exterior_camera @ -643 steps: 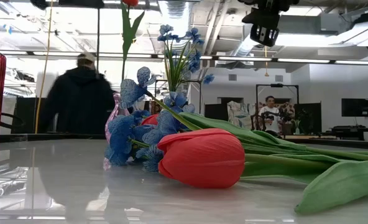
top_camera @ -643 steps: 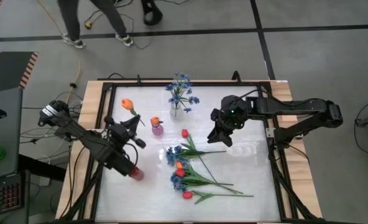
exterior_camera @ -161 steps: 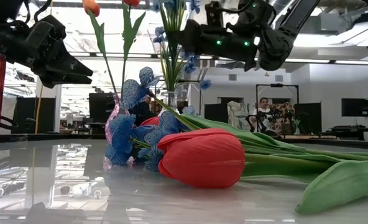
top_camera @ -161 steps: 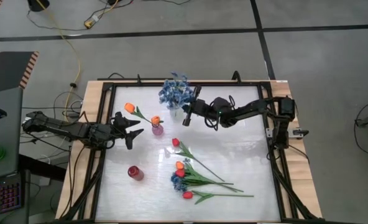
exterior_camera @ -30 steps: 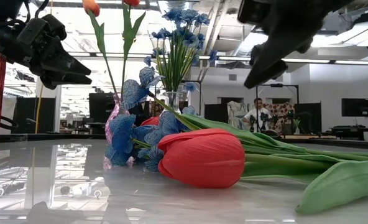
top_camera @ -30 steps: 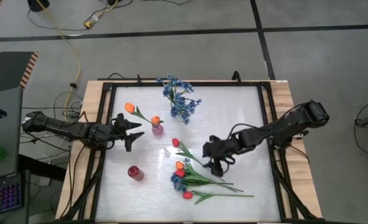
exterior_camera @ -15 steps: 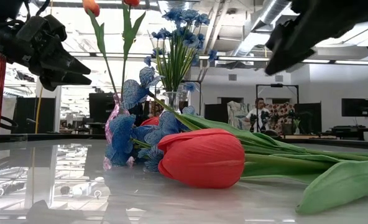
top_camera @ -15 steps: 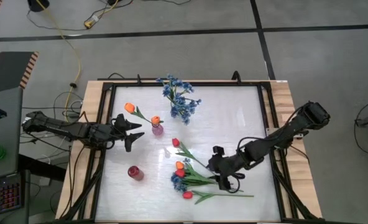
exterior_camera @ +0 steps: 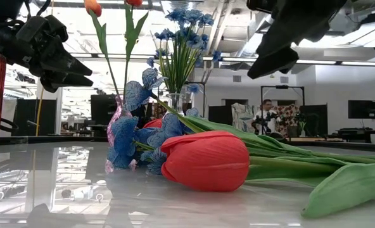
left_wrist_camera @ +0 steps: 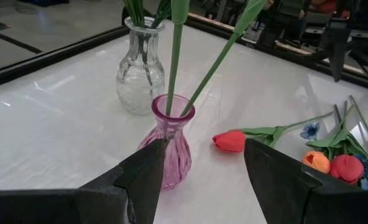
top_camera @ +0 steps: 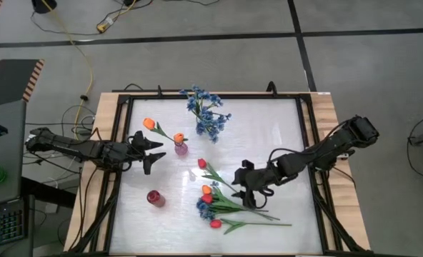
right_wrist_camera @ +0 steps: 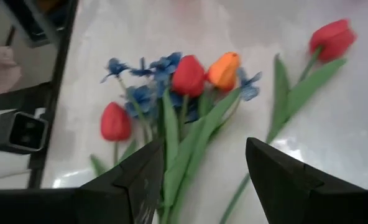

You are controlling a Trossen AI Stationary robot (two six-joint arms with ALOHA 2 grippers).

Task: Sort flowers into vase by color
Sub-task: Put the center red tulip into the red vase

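I've got the loose pile of green-stemmed artificial flowers (top_camera: 222, 203) lying flat on the white glossy worktop (top_camera: 276, 135), near its front edge: red tulip buds, an orange bud and blue blossom sprigs tangled together, with one red tulip (top_camera: 203, 163) lying a little apart toward the vases. Already sorted: blue sprigs standing in the clear glass vase (left_wrist_camera: 136, 65) at the back, two orange tulips in the pink glass vase (top_camera: 181, 148), and the dark red ribbed vase (top_camera: 154, 198) toward the front left showing no flower.

So I judge I'm at the reach-in step for the next pick. My right gripper (top_camera: 246, 187) hangs over the stems of that pile, jaws part open, nothing between them, not touching anything I can see. The wrist view looks down at a slant on the buds between the fingers.

Next move, as I read it: choose one stem, probably a red one for the red vase, come down onto the stem rather than the bud, and close without dragging its neighbours along.

My left gripper (top_camera: 153, 145) waits just beside the pink vase, jaws part open too, holding nothing.
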